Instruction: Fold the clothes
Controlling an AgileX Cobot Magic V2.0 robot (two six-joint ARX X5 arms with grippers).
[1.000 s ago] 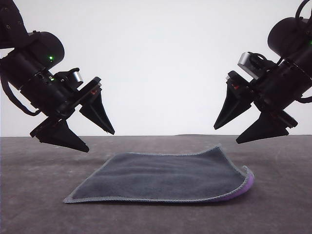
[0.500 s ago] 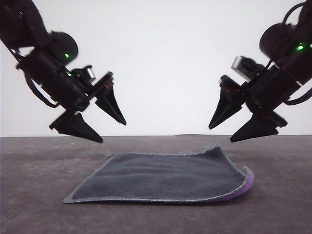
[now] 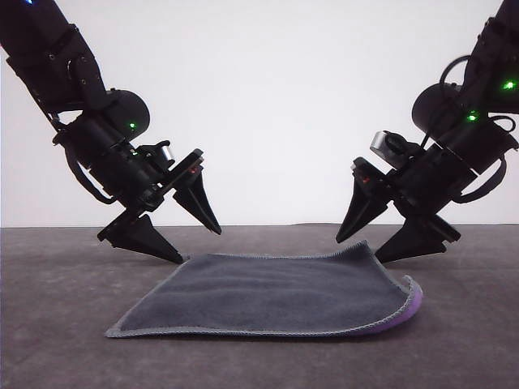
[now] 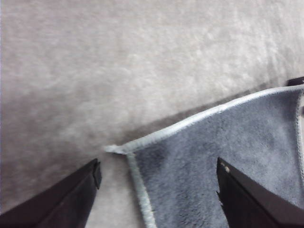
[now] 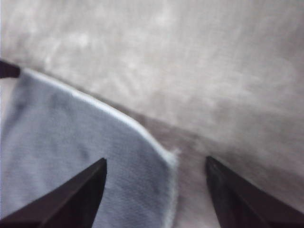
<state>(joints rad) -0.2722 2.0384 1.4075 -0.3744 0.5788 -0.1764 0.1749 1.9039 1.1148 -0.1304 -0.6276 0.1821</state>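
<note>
The clothes (image 3: 276, 293), a small square cloth, lie flat on the table with the dark grey face up. Purple shows where the near right corner (image 3: 412, 303) curls up. My left gripper (image 3: 201, 247) hangs open just above the cloth's far left corner, one fingertip close to the edge. My right gripper (image 3: 358, 251) is open over the far right corner. In the left wrist view the stitched corner (image 4: 114, 148) lies between the spread fingers (image 4: 71, 199). In the right wrist view the cloth (image 5: 71, 142) ends in a corner between the open gripper's (image 5: 156, 160) tips.
The grey table top (image 3: 65, 324) runs out on every side of the cloth. A plain white wall (image 3: 276, 97) stands behind the table's far edge.
Both arms have come down and inward, from well above the table to just over the cloth's two far corners. The cloth has not moved.
</note>
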